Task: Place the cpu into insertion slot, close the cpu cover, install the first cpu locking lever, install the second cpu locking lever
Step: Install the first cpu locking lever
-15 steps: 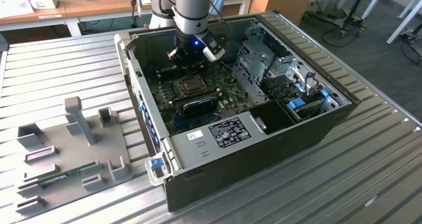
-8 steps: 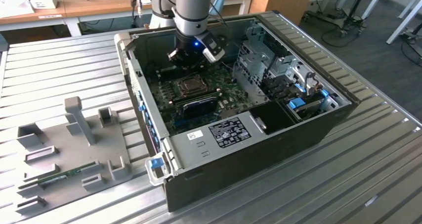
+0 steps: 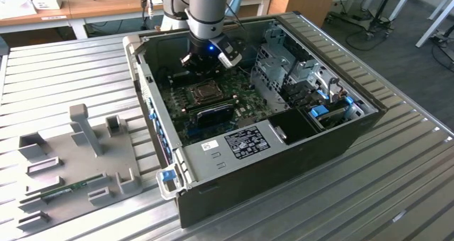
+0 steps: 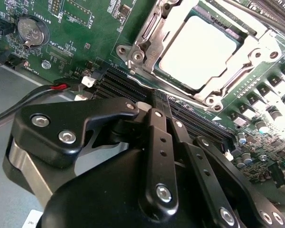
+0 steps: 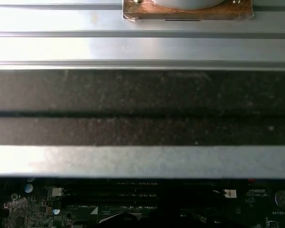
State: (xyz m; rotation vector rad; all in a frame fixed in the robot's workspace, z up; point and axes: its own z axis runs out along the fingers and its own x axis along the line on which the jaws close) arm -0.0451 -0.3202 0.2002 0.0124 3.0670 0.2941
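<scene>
Nearest, gripper (image 4: pixel 156 105): two black fingers (image 4: pixel 159 142) pressed together, gripping nothing, tips over the long memory slots (image 4: pixel 128 84).
cpu (image 4: pixel 197 50): one, just beyond the fingertips and apart from them, lying flat in the insertion slot (image 4: pixel 209 99), mid-board.
cpu cover (image 4: pixel 270 47): one, down around the cpu.
arm (image 3: pixel 206 12): upright, reaching down into the open computer case (image 3: pixel 284 166).
</scene>
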